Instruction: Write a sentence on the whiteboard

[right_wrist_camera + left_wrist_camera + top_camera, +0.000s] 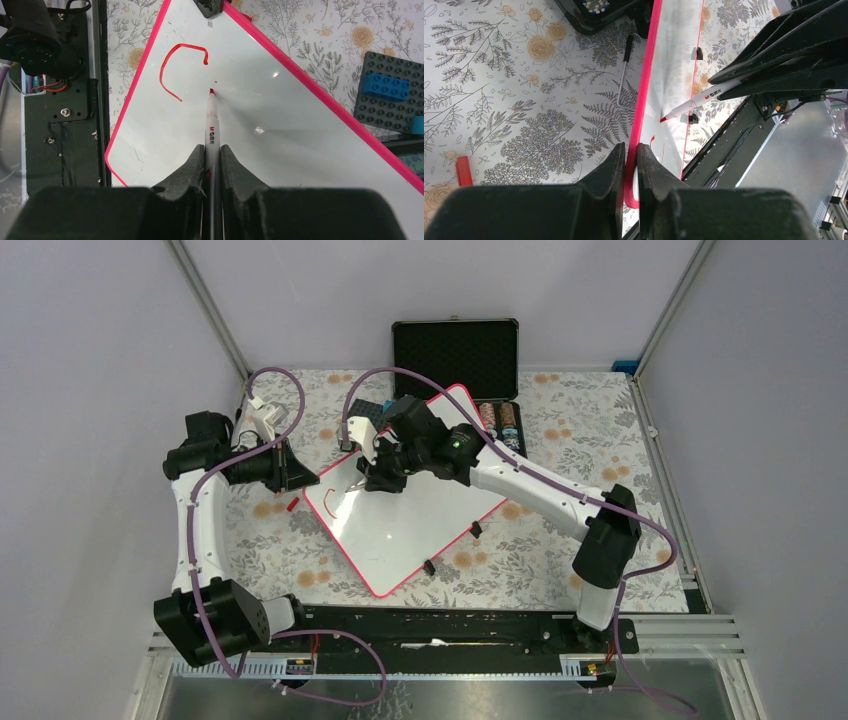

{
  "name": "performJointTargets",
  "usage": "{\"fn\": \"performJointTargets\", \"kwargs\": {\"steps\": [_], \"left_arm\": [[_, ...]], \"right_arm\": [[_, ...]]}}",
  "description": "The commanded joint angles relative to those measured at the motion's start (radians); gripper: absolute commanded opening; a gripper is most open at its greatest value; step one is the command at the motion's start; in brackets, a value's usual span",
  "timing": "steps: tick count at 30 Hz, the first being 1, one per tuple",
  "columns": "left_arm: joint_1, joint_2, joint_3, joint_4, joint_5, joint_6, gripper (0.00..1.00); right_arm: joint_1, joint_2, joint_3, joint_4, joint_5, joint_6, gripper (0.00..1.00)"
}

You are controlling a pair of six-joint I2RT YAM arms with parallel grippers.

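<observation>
Pink-framed whiteboard (280, 130) — under right hand (212, 149), marker (211, 112) gripped

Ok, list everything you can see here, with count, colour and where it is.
tablecloth: one, floral, covering the table
whiteboard: one, white with pink-red frame, mid-table
letter C: one, red, on the whiteboard
marker: one, white with red tip, held over the whiteboard
cap: one, red, on tablecloth left of whiteboard
clips: two, black, whiteboard's near right edge
case: one, black, open, far edge
baseplate: one, black, behind whiteboard
left gripper: one, black, shut on whiteboard frame
right gripper: one, black, shut on marker
</observation>
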State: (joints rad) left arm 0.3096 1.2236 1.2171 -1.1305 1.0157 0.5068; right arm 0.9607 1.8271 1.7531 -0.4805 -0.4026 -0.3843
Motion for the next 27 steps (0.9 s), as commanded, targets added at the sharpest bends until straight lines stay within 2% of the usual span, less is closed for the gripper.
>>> {"fn": "performJointTargets", "kwargs": {"steps": [1,27], "left_arm": [[-0.002,-0.017,-0.012,-0.005,0.008,0.023,0.0],[-0.002,-0.015,-0.012,-0.004,0.009,0.025,0.0]], "right_arm": [[0.005,0.012,0.042,0.021,0.008,0.01,0.0],[0.026,-0.046,-0.082,0.012,0.006,-0.034,0.0]]}}
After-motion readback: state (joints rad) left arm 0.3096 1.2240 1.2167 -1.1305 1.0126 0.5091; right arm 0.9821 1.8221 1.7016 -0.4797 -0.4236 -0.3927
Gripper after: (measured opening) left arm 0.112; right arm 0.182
